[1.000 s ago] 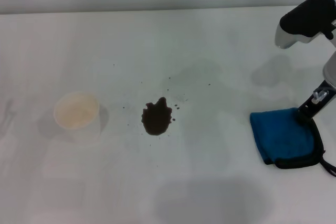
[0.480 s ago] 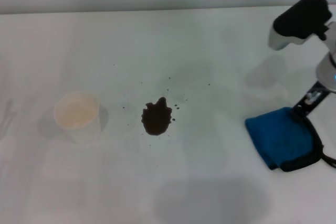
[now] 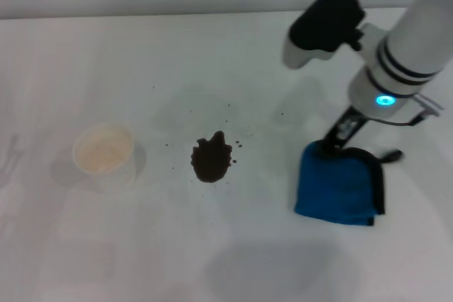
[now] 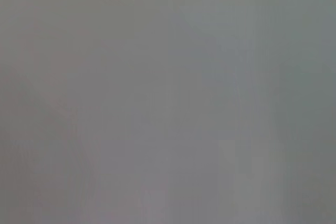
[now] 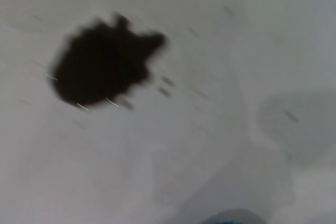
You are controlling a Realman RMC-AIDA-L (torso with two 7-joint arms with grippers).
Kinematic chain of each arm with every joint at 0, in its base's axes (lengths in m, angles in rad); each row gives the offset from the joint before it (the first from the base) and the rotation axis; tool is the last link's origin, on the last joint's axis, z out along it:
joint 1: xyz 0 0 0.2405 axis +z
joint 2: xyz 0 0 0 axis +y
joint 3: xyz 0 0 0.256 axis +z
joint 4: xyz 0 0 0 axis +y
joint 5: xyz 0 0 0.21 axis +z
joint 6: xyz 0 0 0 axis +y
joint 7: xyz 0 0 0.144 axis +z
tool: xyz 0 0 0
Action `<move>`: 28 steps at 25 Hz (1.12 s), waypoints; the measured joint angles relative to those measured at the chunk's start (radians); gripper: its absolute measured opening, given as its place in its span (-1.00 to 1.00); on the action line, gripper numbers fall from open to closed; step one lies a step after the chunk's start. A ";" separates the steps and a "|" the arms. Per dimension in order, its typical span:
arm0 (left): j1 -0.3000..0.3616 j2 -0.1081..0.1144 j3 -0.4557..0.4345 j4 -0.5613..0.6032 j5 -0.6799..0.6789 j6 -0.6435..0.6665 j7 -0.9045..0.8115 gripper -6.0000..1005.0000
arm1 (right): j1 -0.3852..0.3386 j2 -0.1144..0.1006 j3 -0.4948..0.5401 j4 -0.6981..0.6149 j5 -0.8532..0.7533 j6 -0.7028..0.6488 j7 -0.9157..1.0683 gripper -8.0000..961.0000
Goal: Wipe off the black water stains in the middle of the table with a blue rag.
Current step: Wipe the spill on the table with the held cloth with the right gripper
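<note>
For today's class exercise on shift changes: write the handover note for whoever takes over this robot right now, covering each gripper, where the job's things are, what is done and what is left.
Right gripper: down at the far edge of the blue rag, apparently gripping it; fingers hidden.
Left gripper: out of sight.
The rag lies on the table, right of the black stain and clear of it.
A white cup stands left of the stain.
Done: the rag has been dragged part way toward the stain.
Left: bring the rag over the stain and its specks, then wipe. Nothing is wiped yet.

Stain and rag on white table (image 3: 141, 47).
Black water stains (image 3: 211, 159): irregular blotch mid-table, specks scattered toward 1 o'clock, unwiped. Blue rag (image 3: 338, 185): folded, black-edged, lying flat at 3 o'clock of the blotch, apart.
</note>
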 joint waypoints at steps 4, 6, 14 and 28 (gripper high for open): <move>-0.006 0.000 0.000 0.002 0.001 0.004 0.000 0.78 | 0.050 0.003 -0.105 0.000 0.091 -0.038 0.023 -0.85; -0.007 0.000 0.000 0.002 0.002 0.005 0.000 0.78 | 0.081 0.004 -0.168 0.003 0.135 -0.062 0.038 -0.85; -0.020 -0.001 0.000 0.004 0.005 0.003 0.000 0.78 | 0.207 0.004 -0.399 0.077 0.326 -0.177 0.060 -0.85; -0.024 -0.003 0.000 0.018 0.008 0.002 0.000 0.78 | 0.334 0.004 -0.606 0.122 0.544 -0.329 0.016 -0.85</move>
